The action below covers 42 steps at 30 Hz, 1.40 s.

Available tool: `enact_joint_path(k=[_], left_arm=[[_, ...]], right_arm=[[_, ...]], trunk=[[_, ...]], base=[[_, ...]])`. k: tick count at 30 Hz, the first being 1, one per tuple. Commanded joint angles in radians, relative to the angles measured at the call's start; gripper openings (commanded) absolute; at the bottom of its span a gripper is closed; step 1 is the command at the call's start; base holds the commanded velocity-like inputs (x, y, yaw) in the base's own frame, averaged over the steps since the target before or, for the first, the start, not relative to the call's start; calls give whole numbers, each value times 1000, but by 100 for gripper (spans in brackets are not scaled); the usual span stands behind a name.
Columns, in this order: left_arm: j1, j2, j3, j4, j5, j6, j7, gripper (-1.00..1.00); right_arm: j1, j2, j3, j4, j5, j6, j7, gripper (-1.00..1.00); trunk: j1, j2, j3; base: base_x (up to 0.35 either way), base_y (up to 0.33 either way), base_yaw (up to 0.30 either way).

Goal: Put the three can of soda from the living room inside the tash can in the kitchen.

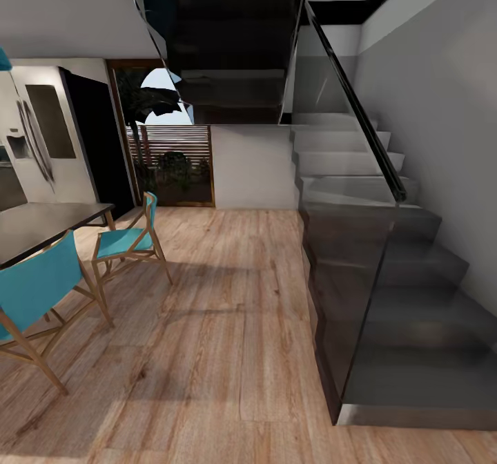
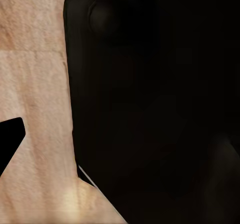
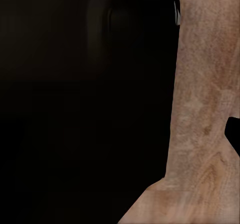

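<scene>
Two blue chairs (image 1: pixel 128 239), one staircase (image 1: pixel 386 277)

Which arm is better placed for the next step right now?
Neither: no can or bin in sight. Head view shows wood floor, staircase and blue chairs; both wrist views face floor beside dark robot body.

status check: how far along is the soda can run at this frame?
Done: nothing these frames confirm. In hand: apparently transit; the head view faces a wood floor between the staircase and a dining table with blue chairs, fridge at far left. Wrist views give dark robot body over floor. Left: no cans or bin in view to judge from.
</scene>
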Motion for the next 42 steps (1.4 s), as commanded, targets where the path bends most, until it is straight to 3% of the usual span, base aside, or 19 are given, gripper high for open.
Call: enact_joint_path(k=[1,20,25,31,32,34,35,36,38,40,42], left_arm=[[0,0,0,0,0,0,0,100],[-3,-7,-3,-5,-3,-9,-6,100],[-32,0,-3,-33,-2,-37,2,100],[-43,2,10,-67,6,-71,7,100],[-43,2,11,-545,6,-129,7,100],[-40,2,12,-683,7,-109,7,100],[-30,2,12,-910,8,-76,7,100],[-9,2,11,-1056,8,-53,7,100],[30,2,10,-1185,8,-34,6,100],[113,3,10,-1361,8,-26,2,100],[141,5,10,-1406,7,-30,1,100]], right_arm=[[0,0,0,0,0,0,0,100],[-5,4,3,-8,10,-12,8,100],[-10,-23,4,-36,11,-40,36,100],[-2,-32,7,-70,12,-73,69,100],[-1,-33,7,-627,12,-232,137,100],[1,-34,5,-732,12,-236,158,100],[3,-36,0,-865,12,-239,182,100],[3,-36,-2,-945,12,-240,192,100],[4,-36,-5,-1024,12,-239,198,100],[5,-48,-13,-1173,5,-232,219,100],[6,-63,-25,-1232,2,-221,242,100]], trunk=[[0,0,0],[0,0,0],[0,0,0],[0,0,0],[0,0,0],[0,0,0],[0,0,0],[0,0,0],[0,0,0],[0,0,0],[0,0,0]], base=[[0,0,0],[0,0,0],[0,0,0],[0,0,0],[0,0,0],[0,0,0],[0,0,0],[0,0,0],[0,0,0],[0,0,0],[0,0,0]])
